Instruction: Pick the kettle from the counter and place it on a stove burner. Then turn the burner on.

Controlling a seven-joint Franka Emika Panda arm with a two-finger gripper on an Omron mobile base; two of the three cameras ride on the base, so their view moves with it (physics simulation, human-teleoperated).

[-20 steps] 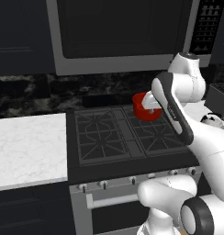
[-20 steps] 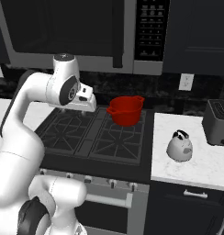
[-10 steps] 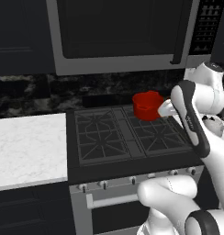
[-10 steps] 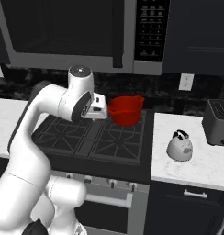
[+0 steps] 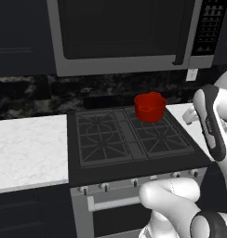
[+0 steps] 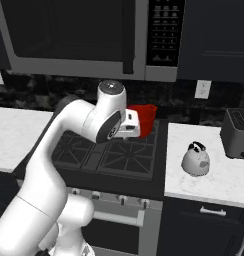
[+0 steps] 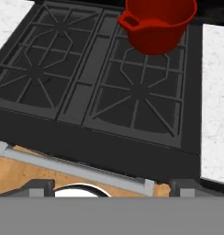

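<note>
The white kettle [image 6: 196, 160] with its dark lid and handle stands upright on the marble counter [image 6: 219, 180] right of the stove. My gripper [image 6: 131, 125] hangs over the right half of the cooktop, left of the kettle and just in front of the red pot [image 6: 145, 119]. In the hand view the gripper [image 7: 111, 186] is open, its fingertips [image 7: 38, 187] wide apart with nothing between them. Below it lies the front right stove burner [image 7: 139, 92]. The red pot [image 7: 157, 23] sits on the back right burner. The kettle is untouched.
A dark toaster [image 6: 237, 133] stands at the far right of the counter. The control knobs [image 5: 134, 182] line the stove's front edge. A microwave [image 5: 120, 32] hangs above the cooktop. More white counter [image 5: 27, 148] lies left of the stove.
The arm has swung to the right across the cooktop and a little lower, toward the kettle's side. The kettle and red pot have not moved.
</note>
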